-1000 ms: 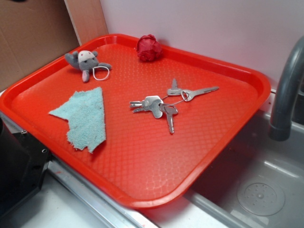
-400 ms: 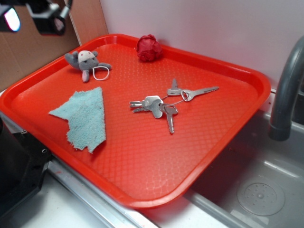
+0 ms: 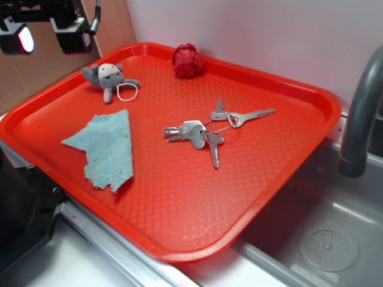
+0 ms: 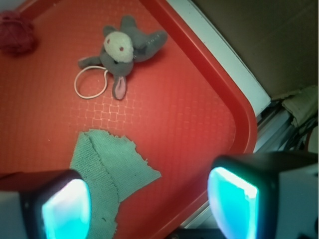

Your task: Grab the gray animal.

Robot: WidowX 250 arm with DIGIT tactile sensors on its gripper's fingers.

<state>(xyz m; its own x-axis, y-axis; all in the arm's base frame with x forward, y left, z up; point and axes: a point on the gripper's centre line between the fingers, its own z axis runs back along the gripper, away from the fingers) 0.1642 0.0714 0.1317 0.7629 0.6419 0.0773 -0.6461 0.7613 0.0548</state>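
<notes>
**On the red tray: tool aloft, gray animal at the far-left corner**

At the near edge of the exterior view, a dark block sits at lower left and a gray sink basin point(image 3: 326, 239) lies at lower right, with a gray faucet point(image 3: 362, 113) rising beside the tray's right side. The red tray point(image 3: 179, 221) spans most of the scene. On its near-left part lies a light blue rag point(image 3: 105, 149), flat and ragged at the edges. Around the tray's middle is a bunch of keys point(image 3: 209, 128) on a wire ring, well apart from the rag.

Farther back, near the tray's far-left corner, the gray animal point(image 3: 108, 76) lies flat on the tray floor, white face up, its white loop ring point(image 3: 127, 91) resting beside it toward the rag. A red fabric ball point(image 3: 187, 60) sits against the far rim, well apart from the animal.

The tool point(image 3: 49, 33) hangs in the air at the upper-left corner, above the tray's left rim and clear of the animal. In the wrist view its two fingers point(image 4: 234, 199) stand spread wide with nothing between them; the gray animal point(image 4: 124, 47) lies ahead of them, untouched, with the rag point(image 4: 107, 179) nearer.
</notes>
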